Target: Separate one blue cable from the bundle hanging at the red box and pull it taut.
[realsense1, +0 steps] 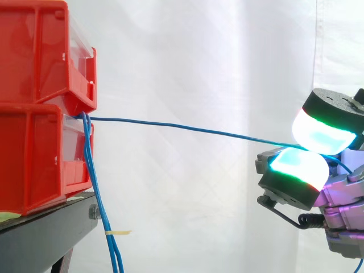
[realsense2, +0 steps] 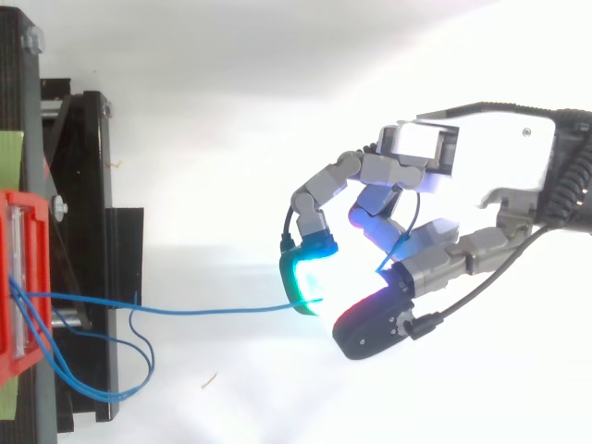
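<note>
Two red bins (realsense1: 34, 102) sat stacked on a black stand (realsense1: 45, 227) at the left. From the gap between them, one blue cable (realsense1: 187, 128) ran nearly straight and sloped gently down to the right, where the robot hand (realsense1: 296, 185) pinched it between two glowing fingertips (realsense1: 321, 133). The remaining bundle (realsense1: 96, 187) hung down the lower bin's front and carried a small yellow tag (realsense1: 118, 232).

White curtain (realsense1: 199, 57) backdrop, brightly lit; black stand (realsense1: 45, 227) at left.
</note>
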`<state>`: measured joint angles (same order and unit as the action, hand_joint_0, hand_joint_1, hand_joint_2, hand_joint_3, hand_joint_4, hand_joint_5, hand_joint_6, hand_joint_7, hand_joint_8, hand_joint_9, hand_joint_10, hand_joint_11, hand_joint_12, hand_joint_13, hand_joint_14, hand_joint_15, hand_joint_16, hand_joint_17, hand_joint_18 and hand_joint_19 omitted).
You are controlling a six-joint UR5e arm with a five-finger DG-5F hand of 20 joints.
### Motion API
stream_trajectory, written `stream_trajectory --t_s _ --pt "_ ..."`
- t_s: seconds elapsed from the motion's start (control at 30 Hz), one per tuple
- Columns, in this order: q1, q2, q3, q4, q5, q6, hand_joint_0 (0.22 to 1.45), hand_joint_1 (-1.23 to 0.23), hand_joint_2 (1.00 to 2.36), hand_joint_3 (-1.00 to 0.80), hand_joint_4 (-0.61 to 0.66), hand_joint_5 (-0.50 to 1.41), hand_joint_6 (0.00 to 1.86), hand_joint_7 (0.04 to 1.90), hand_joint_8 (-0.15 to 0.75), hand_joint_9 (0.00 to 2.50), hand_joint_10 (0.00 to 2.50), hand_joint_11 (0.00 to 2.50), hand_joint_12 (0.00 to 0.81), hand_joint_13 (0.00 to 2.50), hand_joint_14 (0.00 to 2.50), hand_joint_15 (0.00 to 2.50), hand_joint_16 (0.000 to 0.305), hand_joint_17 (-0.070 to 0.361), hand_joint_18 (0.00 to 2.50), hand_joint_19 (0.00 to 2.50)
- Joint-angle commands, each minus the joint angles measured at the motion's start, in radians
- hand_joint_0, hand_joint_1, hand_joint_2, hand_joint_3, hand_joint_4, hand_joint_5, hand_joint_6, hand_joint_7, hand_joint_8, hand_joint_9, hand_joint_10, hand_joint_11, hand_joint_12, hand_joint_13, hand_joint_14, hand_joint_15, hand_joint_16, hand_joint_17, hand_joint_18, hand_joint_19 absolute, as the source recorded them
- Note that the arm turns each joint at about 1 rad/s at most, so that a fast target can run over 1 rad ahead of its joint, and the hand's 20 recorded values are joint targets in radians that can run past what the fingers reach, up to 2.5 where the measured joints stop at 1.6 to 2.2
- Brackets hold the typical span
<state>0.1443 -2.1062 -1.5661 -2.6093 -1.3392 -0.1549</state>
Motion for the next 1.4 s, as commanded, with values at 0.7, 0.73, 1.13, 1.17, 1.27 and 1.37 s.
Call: stream_trajectory --t_s 0.7,0.73,1.13,1.17,1.27,1.37 --pt "0.000 0.000 0.000 0.000 0.000 0.000 0.61 -0.77 1.00 -0.01 -0.04 -0.11 0.93 1.15 0.386 1.01 1.73 1.11 0.407 1.29 1.15 1.39 0.058 0.130 1.37 1.05" --pt "0.000 0.000 0.000 0.000 0.000 0.000 0.61 -0.77 1.00 -0.01 -0.04 -0.11 0.93 1.17 0.395 1.01 1.72 1.12 0.414 1.29 1.15 1.39 0.058 0.130 1.37 1.06" --pt "0.000 0.000 0.000 0.000 0.000 0.000 0.61 -0.77 1.00 -0.01 -0.03 -0.11 0.93 1.16 0.396 1.02 1.72 1.11 0.407 1.29 1.15 1.41 0.058 0.131 1.37 1.05" --pt "0.000 0.000 0.000 0.000 0.000 0.000 0.61 -0.77 1.00 -0.01 -0.04 -0.11 0.93 1.16 0.390 1.02 1.72 1.10 0.408 1.29 1.15 1.38 0.058 0.132 1.37 1.05" --pt "0.000 0.000 0.000 0.000 0.000 0.000 0.61 -0.77 1.00 -0.01 -0.04 -0.11 0.93 1.16 0.397 1.02 1.72 1.11 0.415 1.29 1.15 1.40 0.059 0.132 1.38 1.05" --pt "0.000 0.000 0.000 0.000 0.000 0.000 0.61 -0.77 1.00 -0.01 -0.04 -0.11 0.93 1.17 0.396 1.02 1.72 1.12 0.413 1.29 1.16 1.39 0.058 0.131 1.38 1.05"
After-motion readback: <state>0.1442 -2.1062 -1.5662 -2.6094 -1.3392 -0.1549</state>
